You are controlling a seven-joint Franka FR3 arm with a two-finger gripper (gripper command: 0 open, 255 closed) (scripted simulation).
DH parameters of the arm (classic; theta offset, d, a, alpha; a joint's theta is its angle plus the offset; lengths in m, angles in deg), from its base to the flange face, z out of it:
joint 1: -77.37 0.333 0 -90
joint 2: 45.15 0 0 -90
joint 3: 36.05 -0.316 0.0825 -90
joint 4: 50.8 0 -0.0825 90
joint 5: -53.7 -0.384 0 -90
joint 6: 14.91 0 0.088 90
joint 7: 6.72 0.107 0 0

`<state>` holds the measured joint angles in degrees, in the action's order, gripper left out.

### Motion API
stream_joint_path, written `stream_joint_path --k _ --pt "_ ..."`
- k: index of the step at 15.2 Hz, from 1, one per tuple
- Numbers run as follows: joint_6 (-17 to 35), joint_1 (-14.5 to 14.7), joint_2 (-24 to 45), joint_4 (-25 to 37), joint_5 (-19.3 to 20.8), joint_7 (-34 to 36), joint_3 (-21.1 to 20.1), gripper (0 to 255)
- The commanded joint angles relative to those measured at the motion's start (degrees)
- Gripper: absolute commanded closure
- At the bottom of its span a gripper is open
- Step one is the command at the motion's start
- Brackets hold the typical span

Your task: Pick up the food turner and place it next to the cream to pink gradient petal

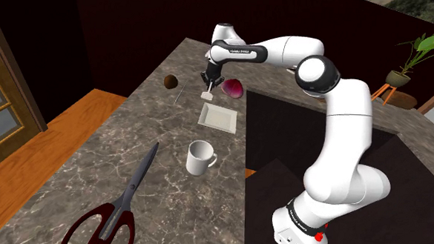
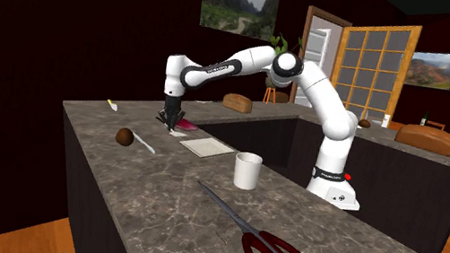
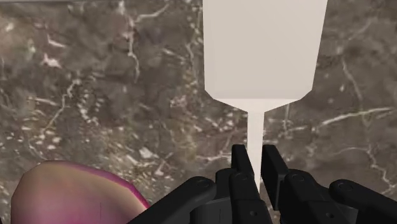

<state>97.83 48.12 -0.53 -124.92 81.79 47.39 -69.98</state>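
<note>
My black gripper [image 1: 208, 80] is shut on the thin handle of the white food turner [image 1: 207, 96], whose flat blade hangs down toward the marble counter [image 1: 95, 158]. In the wrist view the fingers [image 3: 240, 162] clasp the turner [image 3: 261, 48] by its narrow stem, the wide blade pointing away from the hand. The pink-to-cream petal [image 1: 232, 88] lies on the counter right beside the gripper, toward the shoulder view's right. The petal [image 3: 76, 194] also appears close to the hand in the wrist view. In the second exterior view the gripper [image 2: 170, 119] hangs just next to the petal [image 2: 184, 125].
A flat white square plate [image 1: 218, 116] lies just in front of the gripper, then a white mug [image 1: 200, 157] and large red-handled scissors [image 1: 116, 203]. A brown ball [image 1: 170, 81] and a thin stick [image 1: 178, 95] lie toward the shoulder view's left. The counter drops off beside the plate.
</note>
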Motion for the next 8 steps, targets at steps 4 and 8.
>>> stream_joint_path --k 4,8 --pt "2.75 0.09 1.58 -1.32 0.89 0.63 0.68 255" --pt "3.68 0.16 2.18 -1.7 1.21 0.86 0.93 255"
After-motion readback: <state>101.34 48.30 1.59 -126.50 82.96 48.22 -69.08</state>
